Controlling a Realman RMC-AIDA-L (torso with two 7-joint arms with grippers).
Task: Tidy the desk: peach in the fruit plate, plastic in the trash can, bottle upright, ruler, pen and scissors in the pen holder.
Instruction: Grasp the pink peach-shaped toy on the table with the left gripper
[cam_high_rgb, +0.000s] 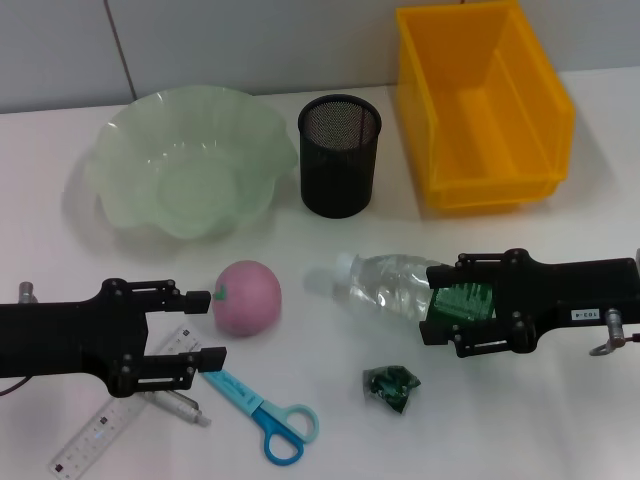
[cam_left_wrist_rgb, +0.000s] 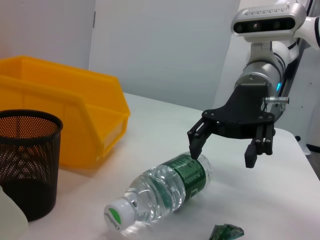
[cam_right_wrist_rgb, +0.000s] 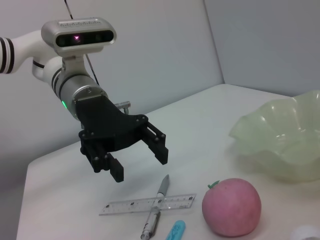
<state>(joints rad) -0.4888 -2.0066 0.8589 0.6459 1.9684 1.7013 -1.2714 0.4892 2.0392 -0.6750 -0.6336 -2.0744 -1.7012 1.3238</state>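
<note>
White, smooth desk (cam_high_rgb: 330, 440), evenly lit, with soft faint shadows. Behind its far edge, a pale grey wall (cam_high_rgb: 250, 40) of flat panels split by a thin dark seam. Same plain grey wall (cam_left_wrist_rgb: 165, 45) behind in both wrist views, meeting at a corner (cam_right_wrist_rgb: 212, 45) beyond the desk's end

left end effector (cam_high_rgb: 203, 325) open beside peach (cam_high_rgb: 247, 297) | right end effector (cam_high_rgb: 436, 303) open above bottle (cam_high_rgb: 395, 286)
</note>
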